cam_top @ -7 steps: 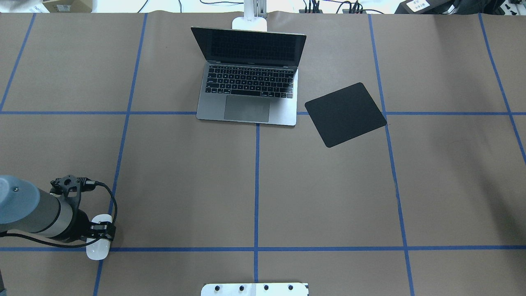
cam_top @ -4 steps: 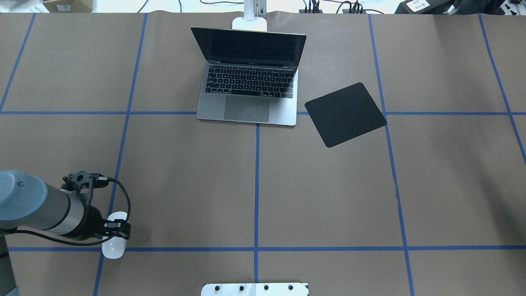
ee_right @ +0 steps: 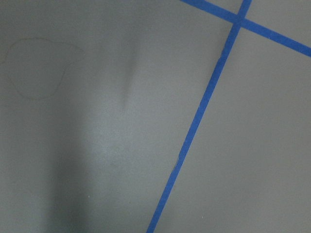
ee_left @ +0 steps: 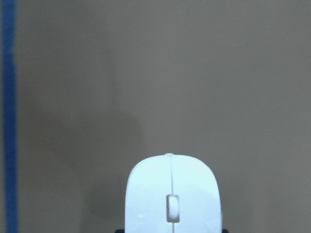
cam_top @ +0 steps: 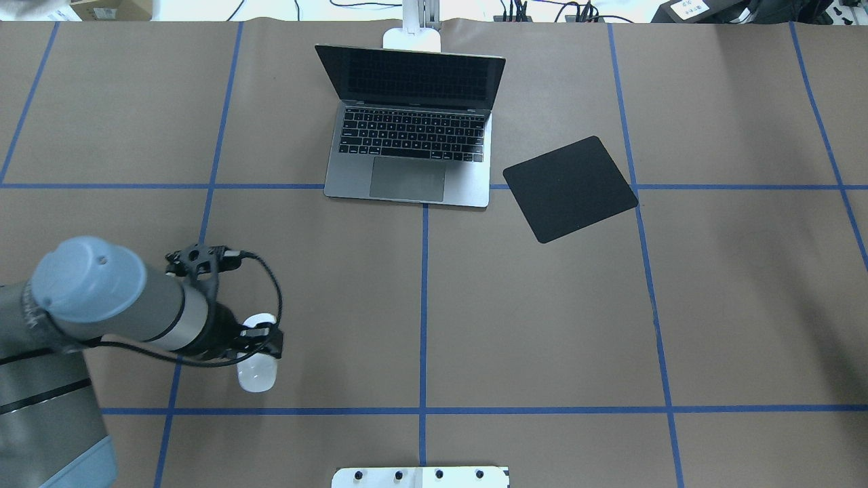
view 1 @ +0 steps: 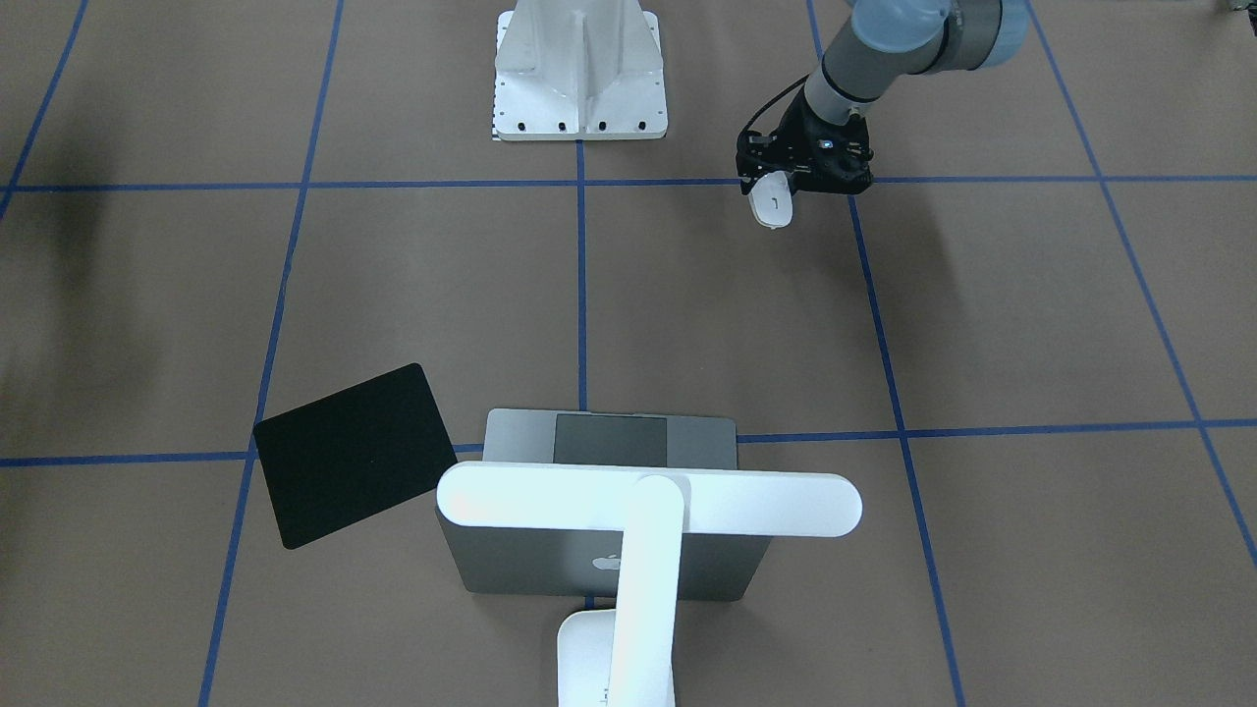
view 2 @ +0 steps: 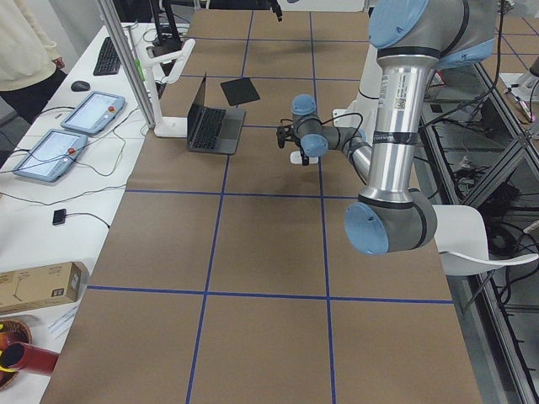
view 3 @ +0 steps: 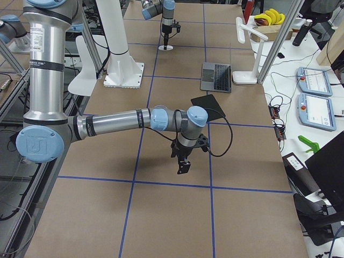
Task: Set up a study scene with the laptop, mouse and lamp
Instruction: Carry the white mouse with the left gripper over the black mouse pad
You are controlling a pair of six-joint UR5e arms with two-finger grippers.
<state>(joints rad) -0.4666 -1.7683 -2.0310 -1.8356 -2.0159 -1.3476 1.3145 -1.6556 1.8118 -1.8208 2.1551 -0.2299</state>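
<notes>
Closest in, the white pedestal point(cam_top: 420, 476) sits at the near edge of the surface point(cam_top: 542, 325). Just beyond it on the left, the left end effector point(cam_top: 261, 337) is clamped on the mouse point(cam_top: 257, 375), just past the near blue tape line point(cam_top: 339, 411). A wide stretch of bare brown paper lies between it and the laptop point(cam_top: 413, 132), which is open at far centre with its front edge on the cross line. The black pad point(cam_top: 569, 188) lies tilted just beside the laptop's right edge, not touching. The lamp point(view 1: 648, 501) stands behind the lid at the far edge, with its head bar above the laptop. The right end effector point(view 3: 183, 164) hangs over bare paper toward the right end. It is open.
</notes>
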